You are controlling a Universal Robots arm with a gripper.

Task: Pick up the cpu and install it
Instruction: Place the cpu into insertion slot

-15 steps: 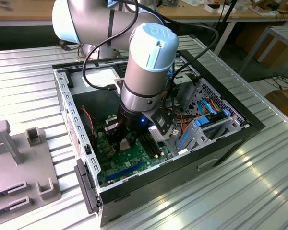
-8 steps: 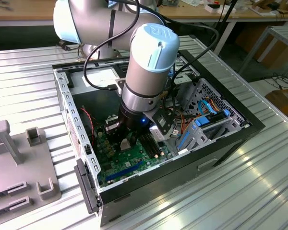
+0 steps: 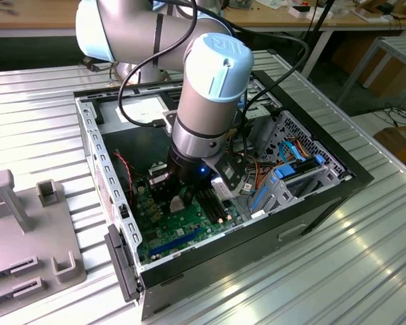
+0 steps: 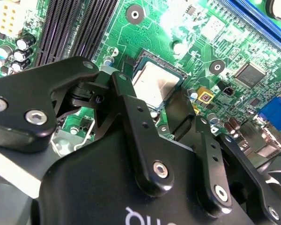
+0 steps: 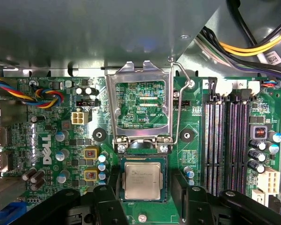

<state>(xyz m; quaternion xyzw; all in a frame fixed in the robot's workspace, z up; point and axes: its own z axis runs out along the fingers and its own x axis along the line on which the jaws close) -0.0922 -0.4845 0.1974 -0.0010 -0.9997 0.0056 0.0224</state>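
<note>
Since cpu (image 5: 143, 180) already sits flat in socket (image 5: 143, 158), placing looks done; gripper (image 4: 152, 89) closed on either side, pinching it; retention frame (image 5: 139, 105) stands open, unlatched.

So the case (image 3: 338, 183) sits on the table (image 3: 365, 271), and there's a parts stand (image 3: 27, 230) on that same table off to the exterior view's left. The motherboard (image 3: 183, 230) lies flat on the case floor, with the drive cage (image 3: 298, 169) beside it toward the exterior view's right. In the first wrist view the cpu (image 5: 141, 178) sits in the socket (image 5: 143, 160), the load plate (image 5: 112, 112) is tipped up just behind it, and the memory slots (image 5: 225, 140) run alongside. My gripper (image 5: 143, 187) hangs right above, fingers (image 5: 180, 187) either side of the cpu, both touching it.
</note>
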